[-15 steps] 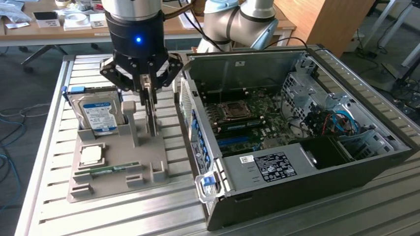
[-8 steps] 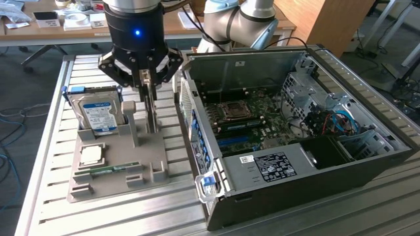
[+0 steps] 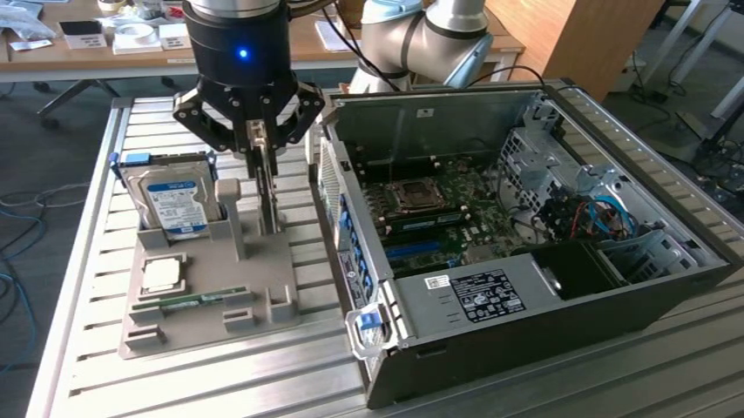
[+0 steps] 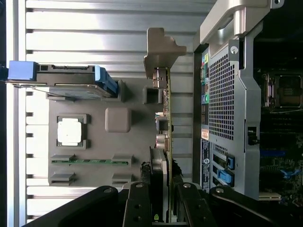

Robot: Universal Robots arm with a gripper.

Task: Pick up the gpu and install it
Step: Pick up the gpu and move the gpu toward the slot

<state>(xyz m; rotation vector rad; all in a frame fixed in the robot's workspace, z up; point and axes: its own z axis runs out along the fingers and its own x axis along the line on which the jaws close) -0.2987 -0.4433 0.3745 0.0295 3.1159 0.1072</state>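
The gpu [image 3: 270, 196] is a thin dark card standing on edge in a slot of the grey holder tray [image 3: 209, 326], beside the open computer case [image 3: 524, 287]. In the wrist view I look along the gpu [image 4: 166, 118] edge-on, its silvery bracket [image 4: 161, 49] at the far end. My gripper [image 3: 263, 144] hangs straight above the card, and its dark fingers [image 4: 156, 182] press on both faces of the card's near end. The gripper [image 4: 166, 172] is shut on the gpu, which still sits in the holder.
The tray also holds a silver hard drive [image 3: 174, 202] with a blue-white label, a square processor [image 3: 163, 274] and a green memory stick [image 3: 192, 300]. The case lies open with its motherboard [image 3: 442, 218] exposed. All of it rests on a ribbed metal table [image 3: 233, 383].
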